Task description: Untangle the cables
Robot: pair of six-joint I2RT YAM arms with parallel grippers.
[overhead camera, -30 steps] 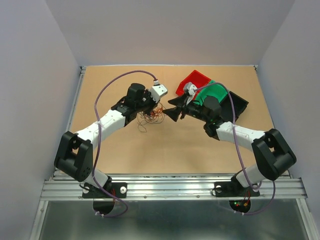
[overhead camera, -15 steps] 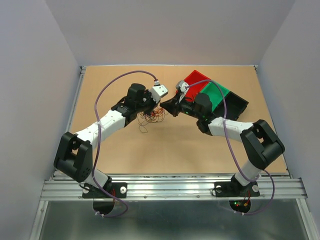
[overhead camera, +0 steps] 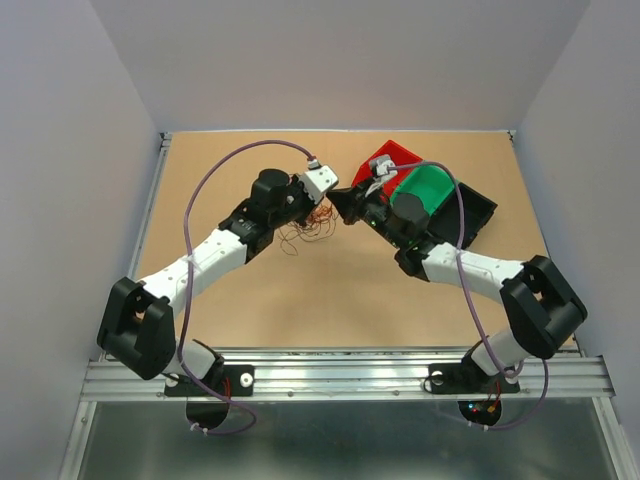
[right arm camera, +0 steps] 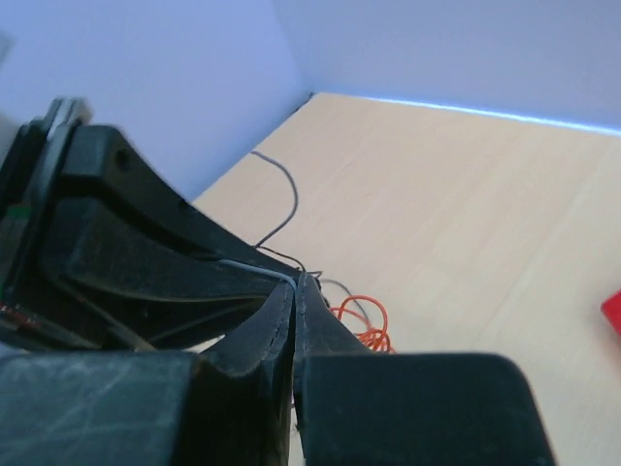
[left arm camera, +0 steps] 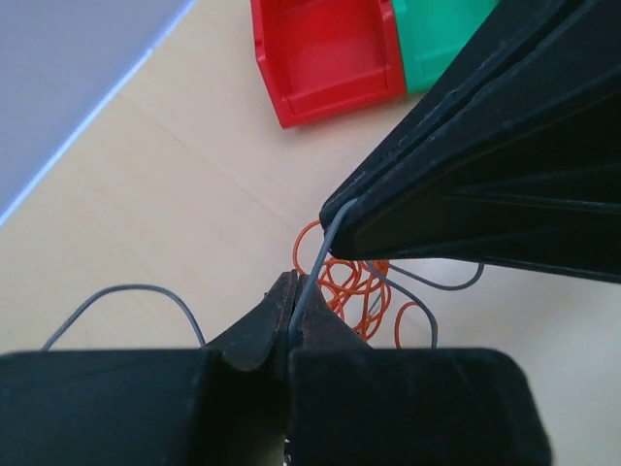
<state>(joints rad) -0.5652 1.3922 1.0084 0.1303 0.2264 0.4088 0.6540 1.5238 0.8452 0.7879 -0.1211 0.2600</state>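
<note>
Right gripper [right arm camera: 296, 282] has swung in from beside the bins and closed. A second ago its fingers were spread and stood apart from the left gripper [left arm camera: 289, 291]; now the two tips almost meet above the table [overhead camera: 250, 290]. The left arm has also shifted, its elbow drawn further to the left.

Both tools are closed, and each pinches the same grey cable [left arm camera: 312, 267]. In the left wrist view this thin strand leaves the left jaws, bows slightly, and runs the short way up into the tip of the right gripper.

The rest of the cables [overhead camera: 305, 225] form a small loose tangle just under and near the two tips, left of the red bin [left arm camera: 325, 53]. From the pictures I cannot tell whether it rests on the table or hangs clear of it. They are hair-fine wires. The orange-red ones [left arm camera: 354, 286] are wound in tight, overlapping little loops bunched into one clump. The dark grey ones curl out of that clump in wider arcs. One arcs off to the left of the left gripper, another sweeps out on the right side of the clump.

A green bin [left arm camera: 437, 34] touches the red one, and a black bin [overhead camera: 480, 205] stands beyond it. The right arm reaches over the green bin.
</note>
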